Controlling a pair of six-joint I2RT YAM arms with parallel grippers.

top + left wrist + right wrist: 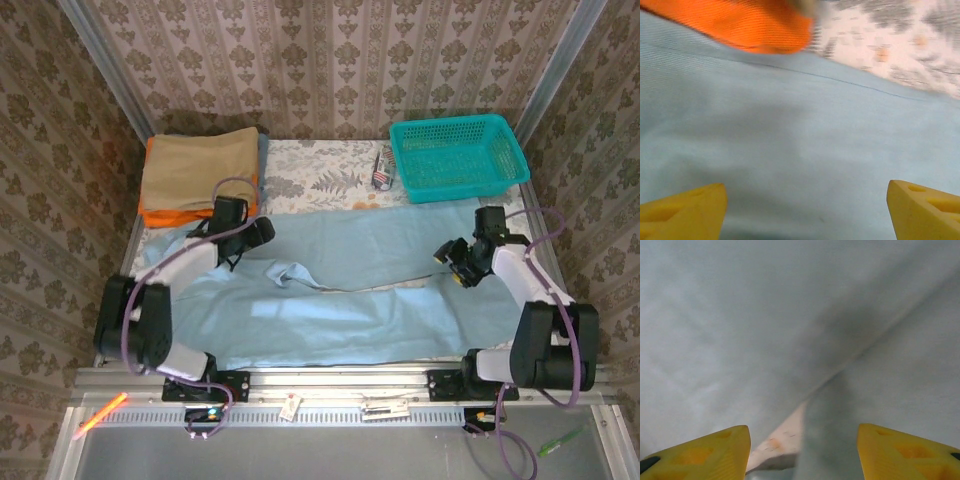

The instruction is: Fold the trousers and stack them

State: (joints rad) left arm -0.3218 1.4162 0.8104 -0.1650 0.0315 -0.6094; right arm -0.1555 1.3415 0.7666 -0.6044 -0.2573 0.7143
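Observation:
The pale light-blue trousers (350,320) lie spread across the table, one leg along the back and one along the front, joined at the right. My left gripper (252,238) hovers over the upper leg's left end. In the left wrist view its fingertips (685,210) stand wide apart over flat blue cloth (790,130) with nothing between them, so the left gripper (805,205) is open. My right gripper (453,260) sits over the crotch area. The right gripper (802,450) is open above the trousers (740,315), where the two legs part and a wedge of tablecloth (782,437) shows.
A folded tan garment (200,165) lies on an orange one (160,214) at the back left; the orange edge (750,25) is just beyond the left gripper. A teal basket (455,158) stands at the back right, a small packet (382,170) beside it on the floral tablecloth (320,180).

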